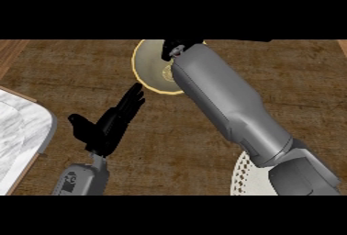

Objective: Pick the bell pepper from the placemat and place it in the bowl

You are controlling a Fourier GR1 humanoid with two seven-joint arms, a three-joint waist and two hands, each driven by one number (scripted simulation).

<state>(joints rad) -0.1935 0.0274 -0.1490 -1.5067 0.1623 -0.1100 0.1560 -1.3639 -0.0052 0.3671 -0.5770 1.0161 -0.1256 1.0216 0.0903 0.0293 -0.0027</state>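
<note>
The task looks close to its end: the right hand [172,47] is over the cream, gold-rimmed round bowl [148,64] by the far edge of the brown wooden bench [169,151]. I cannot tell whether it is grasping anything. The visible part of the white lacy placemat [245,180], at the near edge, bears no bell pepper. Nor can I make one out in the bowl — so its long axis and heading cannot be read. The black left hand [108,125] rests released, left of centre.

The bowl [148,64] sits mid far edge of the counter [298,78], the placemat [245,180] near right, and a marble slab [20,133] at the left edge.
</note>
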